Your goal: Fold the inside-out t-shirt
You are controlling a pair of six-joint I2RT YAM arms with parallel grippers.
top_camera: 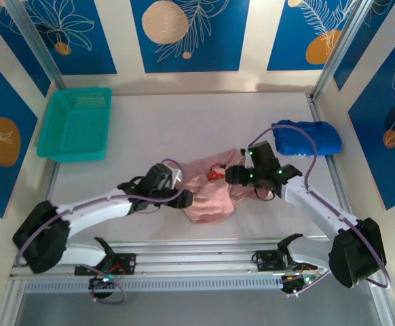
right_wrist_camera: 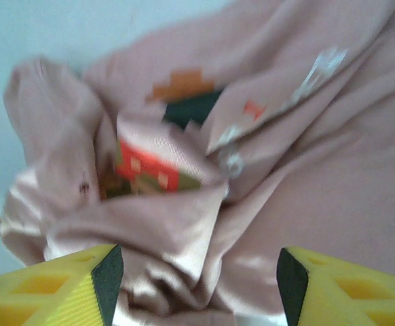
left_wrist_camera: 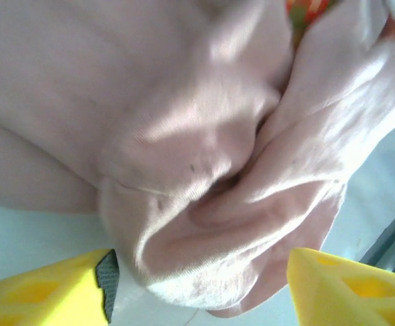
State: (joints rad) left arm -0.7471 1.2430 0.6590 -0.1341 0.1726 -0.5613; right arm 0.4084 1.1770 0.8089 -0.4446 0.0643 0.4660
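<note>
The inside-out t-shirt (top_camera: 208, 193) lies crumpled in a salmon-pink heap at the middle of the table, a red printed patch (top_camera: 216, 174) peeking out of its folds. My left gripper (top_camera: 187, 199) sits at the heap's left edge. In the left wrist view its yellow fingers (left_wrist_camera: 62, 292) stand wide apart, open, with a rolled hem of the t-shirt (left_wrist_camera: 204, 156) lying between them, not pinched. My right gripper (top_camera: 235, 178) is at the heap's right side. It is open too (right_wrist_camera: 197, 278), hovering over bunched folds of the t-shirt (right_wrist_camera: 306, 190) beside the red print (right_wrist_camera: 150, 166).
A teal basket (top_camera: 75, 124) stands at the back left of the white table (top_camera: 184, 122). A royal-blue garment (top_camera: 307, 138) lies bundled at the back right, just behind the right arm. A metal rail (top_camera: 197, 248) runs along the near edge.
</note>
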